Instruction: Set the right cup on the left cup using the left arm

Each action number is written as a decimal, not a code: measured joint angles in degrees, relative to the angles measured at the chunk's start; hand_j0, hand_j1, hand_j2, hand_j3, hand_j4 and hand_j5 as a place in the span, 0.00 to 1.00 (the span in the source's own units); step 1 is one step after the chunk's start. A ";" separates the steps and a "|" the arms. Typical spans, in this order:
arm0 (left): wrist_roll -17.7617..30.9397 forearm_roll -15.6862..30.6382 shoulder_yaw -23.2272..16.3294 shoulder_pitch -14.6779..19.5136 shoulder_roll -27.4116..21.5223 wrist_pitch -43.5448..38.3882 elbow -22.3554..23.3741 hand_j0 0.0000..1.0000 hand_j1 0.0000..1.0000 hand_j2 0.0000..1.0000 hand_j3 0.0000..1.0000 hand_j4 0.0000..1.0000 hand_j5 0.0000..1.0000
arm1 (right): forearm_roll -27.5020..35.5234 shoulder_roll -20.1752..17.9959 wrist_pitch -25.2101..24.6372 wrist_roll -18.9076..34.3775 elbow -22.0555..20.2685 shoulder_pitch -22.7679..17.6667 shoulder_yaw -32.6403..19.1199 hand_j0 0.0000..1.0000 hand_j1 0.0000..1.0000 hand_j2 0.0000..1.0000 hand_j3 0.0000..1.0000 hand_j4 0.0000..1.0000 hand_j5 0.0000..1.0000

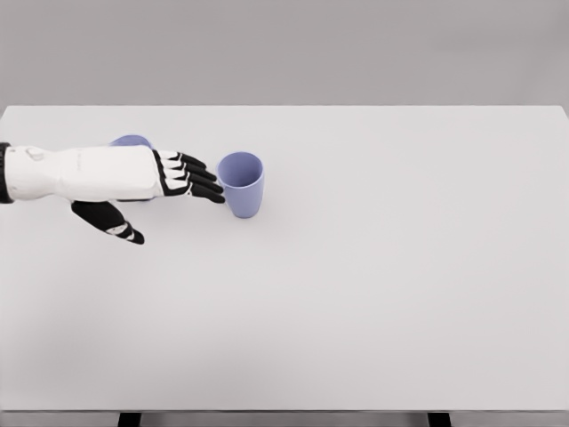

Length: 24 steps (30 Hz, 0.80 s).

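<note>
Fingers [197,178] of the left hand [169,182] are extended and loosely spread, holding nothing, with the thumb [111,221] splayed out below the palm. Directly ahead of the fingertips, toward the right, stands the right cup [241,183], upright with its long axis vertical and its mouth open upward; the fingertips lie just beside its wall, and contact cannot be confirmed. Behind the forearm, on the far side of the fingers, the left cup [132,140] shows only as a rim, otherwise hidden. Only the left arm is in view. Both cups rest on a pale table [373,294], beyond which lies a plain grey backdrop.
</note>
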<state>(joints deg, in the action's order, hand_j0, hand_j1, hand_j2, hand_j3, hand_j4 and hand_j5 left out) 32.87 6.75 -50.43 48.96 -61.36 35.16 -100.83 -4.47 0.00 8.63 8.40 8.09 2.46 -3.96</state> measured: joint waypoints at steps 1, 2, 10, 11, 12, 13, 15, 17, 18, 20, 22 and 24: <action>0.02 0.05 -0.21 1.06 0.08 -0.01 0.02 1.00 1.00 1.00 1.00 1.00 1.00 | 0.02 0.00 -0.03 -0.01 0.09 -0.70 0.05 1.00 1.00 1.00 1.00 1.00 1.00; 0.04 -0.04 -0.38 2.61 0.41 0.04 0.30 1.00 1.00 1.00 1.00 1.00 1.00 | 0.05 0.00 -0.05 -0.03 0.17 -1.76 0.09 1.00 1.00 1.00 1.00 1.00 1.00; 0.08 -0.89 -1.44 7.29 9.32 -0.01 9.68 1.00 1.00 1.00 1.00 1.00 1.00 | 0.12 0.00 -0.11 -0.06 0.25 -1.76 -0.08 1.00 1.00 1.00 1.00 1.00 1.00; 0.09 -1.32 -1.56 7.38 10.51 -0.01 10.28 1.00 1.00 1.00 1.00 1.00 1.00 | 0.11 0.00 -0.11 -0.05 0.25 -1.76 -0.06 1.00 1.00 1.00 1.00 1.00 1.00; 0.05 -1.82 -2.03 8.08 11.83 -0.03 10.90 1.00 1.00 1.00 1.00 1.00 1.00 | 0.12 0.00 -0.11 -0.05 0.25 -1.76 -0.08 1.00 1.00 1.00 1.00 1.00 1.00; 0.04 -2.21 -2.68 9.84 13.20 -0.05 12.03 1.00 1.00 1.00 1.00 1.00 1.00 | 0.12 0.00 -0.11 -0.06 0.25 -1.76 -0.11 1.00 1.00 1.00 1.00 1.00 1.00; 0.05 -3.45 -4.41 10.37 15.81 -0.03 14.95 1.00 1.00 1.00 1.00 1.00 1.00 | 0.11 0.00 -0.11 -0.06 0.25 -1.76 -0.10 1.00 1.00 1.00 1.00 1.00 1.00; 0.09 -4.21 -5.47 10.28 17.28 -0.01 16.64 1.00 1.00 1.00 1.00 1.00 1.00 | 0.10 0.00 -0.11 -0.05 0.25 -1.76 -0.07 1.00 1.00 1.00 1.00 1.00 1.00; 0.13 -4.50 -5.79 10.28 17.70 -0.01 17.35 1.00 1.00 1.00 1.00 1.00 1.00 | 0.10 0.00 -0.11 -0.05 0.25 -1.76 -0.06 1.00 1.00 1.00 1.00 1.00 1.00; 0.05 -5.80 -6.18 10.37 18.40 -0.01 19.46 1.00 1.00 1.00 1.00 1.00 1.00 | 0.10 0.00 -0.11 -0.05 0.25 -1.76 -0.03 1.00 1.00 1.00 1.00 1.00 1.00; -0.01 -7.05 -6.38 10.37 19.62 0.00 21.86 1.00 1.00 1.00 1.00 1.00 1.00 | 0.10 0.00 -0.11 -0.05 0.25 -1.76 -0.03 1.00 1.00 1.00 1.00 1.00 1.00; -0.03 -7.85 -6.48 10.37 20.72 0.00 23.84 1.00 1.00 1.00 1.00 1.00 1.00 | 0.09 0.00 -0.11 -0.06 0.25 -1.76 -0.01 1.00 1.00 1.00 1.00 1.00 1.00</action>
<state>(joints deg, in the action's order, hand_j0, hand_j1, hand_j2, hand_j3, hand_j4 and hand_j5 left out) 32.84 -1.10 -56.91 59.33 -40.64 35.16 -76.99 -4.38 0.00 8.52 8.34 8.34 0.70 -3.97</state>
